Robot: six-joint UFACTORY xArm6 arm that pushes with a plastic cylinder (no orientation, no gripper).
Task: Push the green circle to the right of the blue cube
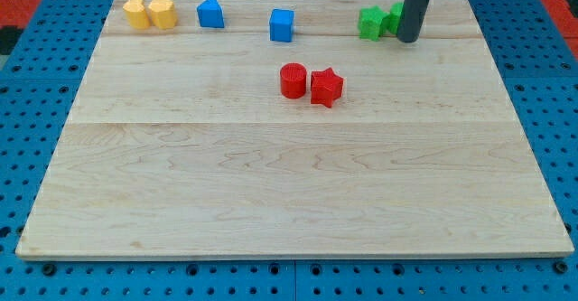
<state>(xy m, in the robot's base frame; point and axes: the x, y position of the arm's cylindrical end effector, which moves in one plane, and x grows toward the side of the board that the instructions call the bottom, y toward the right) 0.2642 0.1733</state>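
Right now my tip (408, 39) is sitting near the board's top edge toward its top-right corner, pressed against the right side of a green block (396, 17) that the rod is mostly hiding, so I cannot tell its shape; it is probably the green circle, since the green block (371, 23) just to its left is showing a jagged, star-like outline. There is no pincer on this arm, only the bare rod, so nothing is opening, closing or gripping. The blue cube (282, 24) is lying along the same top edge, well to the left of the greens, with a clear stretch of the wooden board (271, 192) between them. Judging from this, the risk is coming from the two greens touching: a leftward shove would be driving both together, and the star-like one would arrive beside the cube first or knock it away. The top edge being so near is also leaving little room for an angled push. Farther off are a blue block with a peaked top (210, 13), two yellow blocks (149, 13) at the top-left corner, and a red cylinder (293, 80) touching a red star (327, 87) near the middle.
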